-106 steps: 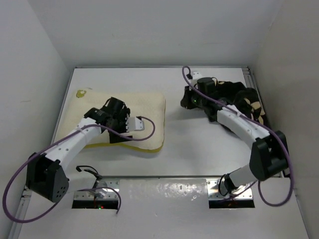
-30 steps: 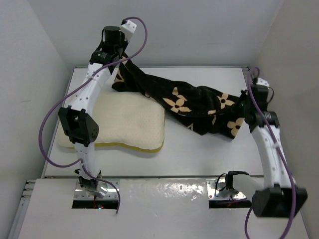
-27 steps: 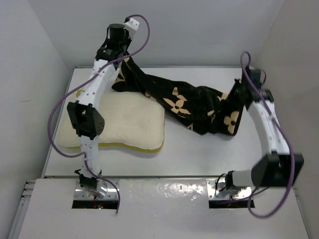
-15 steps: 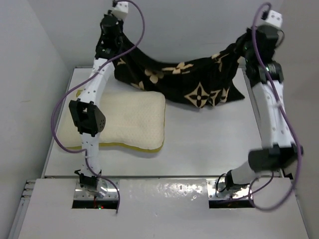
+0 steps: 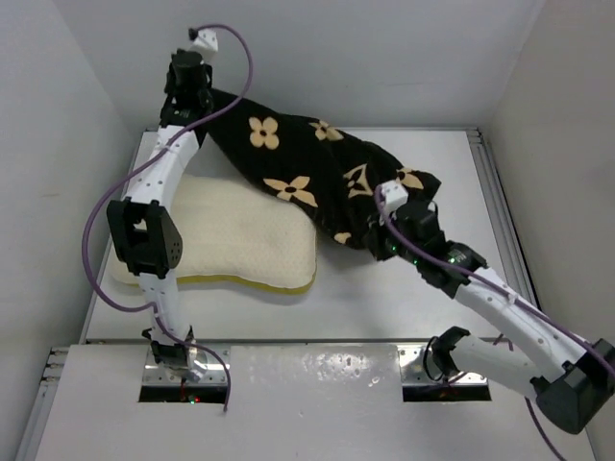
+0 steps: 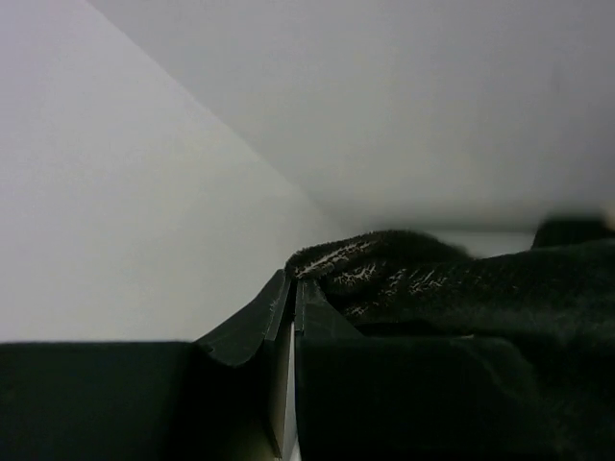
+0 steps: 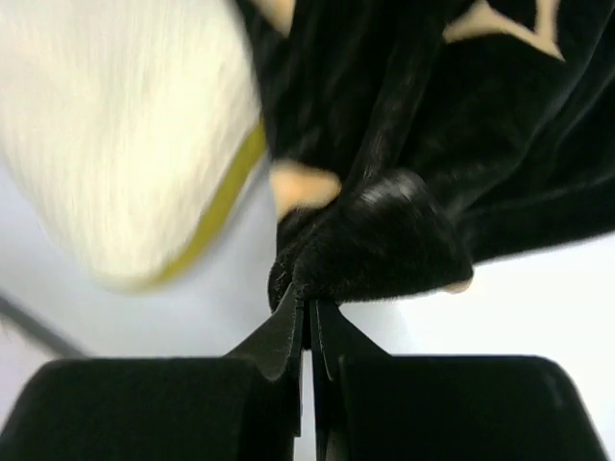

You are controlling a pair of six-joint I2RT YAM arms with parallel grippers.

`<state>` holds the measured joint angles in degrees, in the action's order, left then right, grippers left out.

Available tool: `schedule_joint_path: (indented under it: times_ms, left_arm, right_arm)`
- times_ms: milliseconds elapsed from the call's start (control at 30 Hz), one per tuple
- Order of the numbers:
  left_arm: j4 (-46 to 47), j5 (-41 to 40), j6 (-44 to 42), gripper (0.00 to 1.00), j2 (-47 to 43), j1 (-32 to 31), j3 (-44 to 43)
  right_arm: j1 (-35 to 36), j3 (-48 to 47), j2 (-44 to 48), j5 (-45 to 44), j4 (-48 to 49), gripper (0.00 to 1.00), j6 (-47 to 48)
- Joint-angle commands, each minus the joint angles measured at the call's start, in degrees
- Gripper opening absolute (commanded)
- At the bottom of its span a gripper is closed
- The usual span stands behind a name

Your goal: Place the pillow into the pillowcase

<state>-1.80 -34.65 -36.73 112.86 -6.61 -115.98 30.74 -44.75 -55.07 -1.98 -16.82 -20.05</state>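
Left gripper high and right gripper low are both clamping tight on the pillowcase; the pillow is lying beneath, nearer the left arm.

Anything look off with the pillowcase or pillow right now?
The pillowcase hangs bunched and slanted: the left gripper pinches one end high, the right gripper the other low beside the pillow. No open mouth shows.

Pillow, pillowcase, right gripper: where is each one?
pillow [image 5: 240, 235], top view, quilted middle.
pillowcase [image 5: 307, 158], top view, black plush between the flowers.
right gripper [image 7: 308, 307], right wrist view, fingertips pinching the pillowcase.
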Motion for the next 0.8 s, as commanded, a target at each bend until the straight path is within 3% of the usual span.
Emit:
schedule_joint_path:
  times_ms: [0, 100, 233, 333, 433, 533, 600, 733, 767]
  left_arm:
    - [-4.3, -3.9, 3.2, 0.0, -0.8, 2.0, 4.8]
    - [-5.7, -2.3, 5.9, 0.0, -3.5, 2.0, 4.3]
    - [-11.6, -1.5, 8.6, 0.0, -1.1, 2.1, -8.9]
    - [-9.7, -2.8, 7.2, 0.0, 0.0, 2.4, -17.5]
    - [-1.0, -8.7, 4.4, 0.0, 0.3, 2.6, -18.3]
    - [14.8, -16.7, -0.8, 0.0, 1.0, 3.5, -18.2]
    - [19.2, -19.7, -1.7, 0.0, 1.0, 4.5, -19.3]
    - [21.9, -19.3, -0.5, 0.0, 2.3, 5.0, -23.0]
    - [20.6, -16.9, 0.8, 0.0, 2.6, 4.9, -23.3]
  right_arm:
    - [7.1, -0.8, 4.5, -5.9, -3.5, 0.0, 3.2]
    - [8.5, -1.6, 8.2, -10.7, -0.9, 0.0, 5.3]
    - [8.4, -7.9, 7.3, -10.8, 3.8, 0.0, 10.5]
    - [9.2, -19.3, 1.7, -5.8, 3.6, 0.0, 12.9]
    - [11.9, -25.1, -3.5, -0.8, 5.5, 0.0, 15.6]
    - [16.4, -36.4, -10.0, 3.3, 5.7, 0.0, 18.0]
    - [18.4, -39.3, -12.2, 3.5, 7.7, 0.0, 19.1]
    - [16.4, -38.4, -11.3, -1.6, 11.0, 0.0, 17.3]
    - [13.7, -38.1, -11.6, -7.5, 10.9, 0.0, 16.3]
